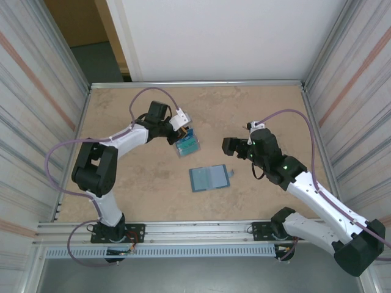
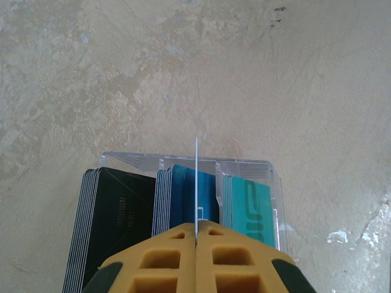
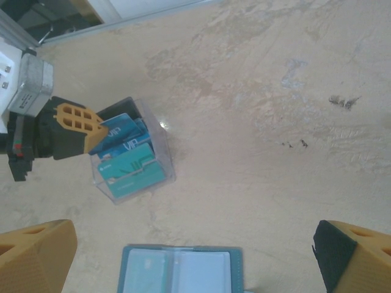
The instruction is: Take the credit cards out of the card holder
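The card holder [image 1: 209, 178] lies open and flat mid-table, teal with pale clear pockets [image 3: 180, 268]; its left pocket looks faintly green. Up and left of it stands a clear three-slot box [image 1: 187, 144] of credit cards: black [image 2: 113, 220], blue [image 2: 177, 195] and teal [image 2: 250, 204]. My left gripper [image 2: 196, 231] is shut on one thin card [image 2: 196, 177], seen edge-on, over the middle blue slot. In the right wrist view the left gripper [image 3: 91, 131] is at the box's [image 3: 165, 177] far-left side. My right gripper [image 1: 227, 146] hovers open over bare table up and right of the card holder, holding nothing.
Metal rails edge the beige table [image 1: 275, 110] at the back, sides and front. Corrugated walls rise left and right. Bare tabletop lies right of the box and behind both grippers.
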Tool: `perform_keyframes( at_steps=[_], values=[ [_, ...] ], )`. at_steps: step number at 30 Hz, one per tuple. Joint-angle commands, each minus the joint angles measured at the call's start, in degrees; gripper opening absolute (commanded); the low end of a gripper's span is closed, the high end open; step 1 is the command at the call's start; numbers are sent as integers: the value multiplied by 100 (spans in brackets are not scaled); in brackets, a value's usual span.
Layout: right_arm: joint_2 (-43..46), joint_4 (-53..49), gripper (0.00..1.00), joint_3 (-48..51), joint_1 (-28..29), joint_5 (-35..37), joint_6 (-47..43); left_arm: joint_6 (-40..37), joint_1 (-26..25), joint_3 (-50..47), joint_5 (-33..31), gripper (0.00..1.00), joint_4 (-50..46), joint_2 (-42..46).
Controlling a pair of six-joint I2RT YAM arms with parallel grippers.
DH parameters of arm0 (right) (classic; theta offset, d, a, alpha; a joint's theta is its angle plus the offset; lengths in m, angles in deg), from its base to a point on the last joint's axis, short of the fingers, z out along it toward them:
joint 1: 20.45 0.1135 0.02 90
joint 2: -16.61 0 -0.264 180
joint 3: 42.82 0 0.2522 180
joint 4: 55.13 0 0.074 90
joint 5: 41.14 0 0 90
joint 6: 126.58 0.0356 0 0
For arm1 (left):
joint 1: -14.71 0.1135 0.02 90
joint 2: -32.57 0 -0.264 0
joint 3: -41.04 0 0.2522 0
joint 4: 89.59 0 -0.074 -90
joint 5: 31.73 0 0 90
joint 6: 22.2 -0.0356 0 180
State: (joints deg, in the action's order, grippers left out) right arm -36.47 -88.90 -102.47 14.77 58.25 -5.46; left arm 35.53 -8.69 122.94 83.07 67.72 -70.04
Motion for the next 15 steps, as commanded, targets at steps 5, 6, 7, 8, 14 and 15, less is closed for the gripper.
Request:
perform_keyframes(
  at_steps=[5, 6, 7, 8, 14, 15],
  values=[
    [88, -83, 99, -61, -34, 28, 154, -172, 54, 200, 54, 0, -43, -150],
    [87, -93, 99, -66, -42, 28, 158, -175, 55, 191, 60, 0, -46, -169],
    [81, -95, 99, -61, -45, 28, 163, -181, 55, 191, 56, 0, -61, -180],
    [78, -99, 99, -61, -42, 23, 171, -191, 55, 188, 54, 0, -73, -192],
    [46, -63, 99, -43, -51, -11, 193, -251, 55, 191, -16, 0, -162, -241],
    [40, -56, 99, -49, -64, -20, 193, -261, 55, 199, -45, 0, -170, -248]
  ],
)
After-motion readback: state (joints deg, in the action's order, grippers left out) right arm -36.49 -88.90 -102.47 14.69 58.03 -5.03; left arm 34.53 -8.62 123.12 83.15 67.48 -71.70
